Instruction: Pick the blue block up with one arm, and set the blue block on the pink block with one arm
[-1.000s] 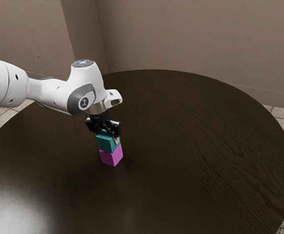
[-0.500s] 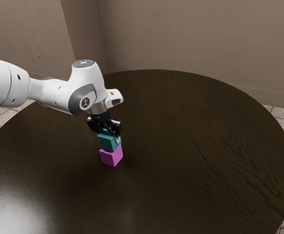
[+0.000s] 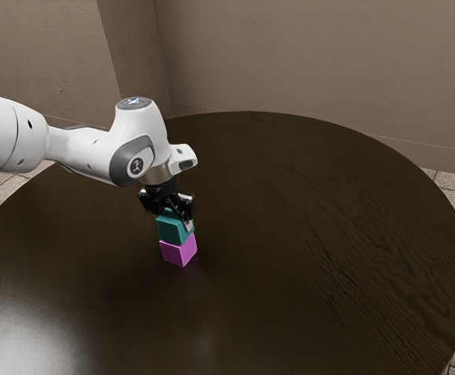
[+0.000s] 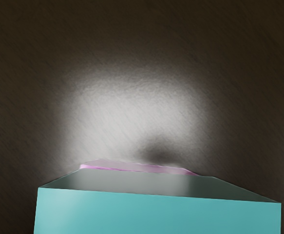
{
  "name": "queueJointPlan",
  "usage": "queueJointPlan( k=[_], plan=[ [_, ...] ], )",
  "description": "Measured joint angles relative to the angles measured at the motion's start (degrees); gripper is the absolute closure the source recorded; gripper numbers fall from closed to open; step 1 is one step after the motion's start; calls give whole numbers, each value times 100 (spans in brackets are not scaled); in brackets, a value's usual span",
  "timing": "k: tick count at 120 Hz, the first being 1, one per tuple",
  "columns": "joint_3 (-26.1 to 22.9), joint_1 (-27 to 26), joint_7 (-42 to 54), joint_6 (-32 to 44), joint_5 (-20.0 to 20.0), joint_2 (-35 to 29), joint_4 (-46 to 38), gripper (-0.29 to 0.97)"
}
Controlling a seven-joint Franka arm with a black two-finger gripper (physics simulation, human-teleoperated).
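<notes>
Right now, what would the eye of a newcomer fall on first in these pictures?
The small tower of two blocks draws the eye first: the blue block stands on the pink block, on the big dark round table, toward the exterior view's left. The black tool of the white arm hangs directly over the blue block.

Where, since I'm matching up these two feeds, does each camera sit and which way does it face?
Exterior view: beside the arm, raised, looking down across the dark round table; the white arm reaches in from the exterior view's left.
Wrist view: on the arm's hand, looking down past the blue block just beneath it to the table.
Both share the blue block atop the pink block.
</notes>
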Motion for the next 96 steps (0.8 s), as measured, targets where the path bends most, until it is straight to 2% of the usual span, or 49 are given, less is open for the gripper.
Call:
queueJointPlan(
  k=[15, 34, 52, 79, 96],
  plan=[
    [0, 4, -6, -3, -1, 2, -2, 36],
    [0, 27, 62, -11, -59, 18, 2, 19],
    [-4, 74, 127, -23, -82, -51, 7, 10],
    [32, -186, 225, -308, -94, -1215, 188, 5],
    [49, -252, 274, -658, -98, -1538, 198, 3]
  ],
)
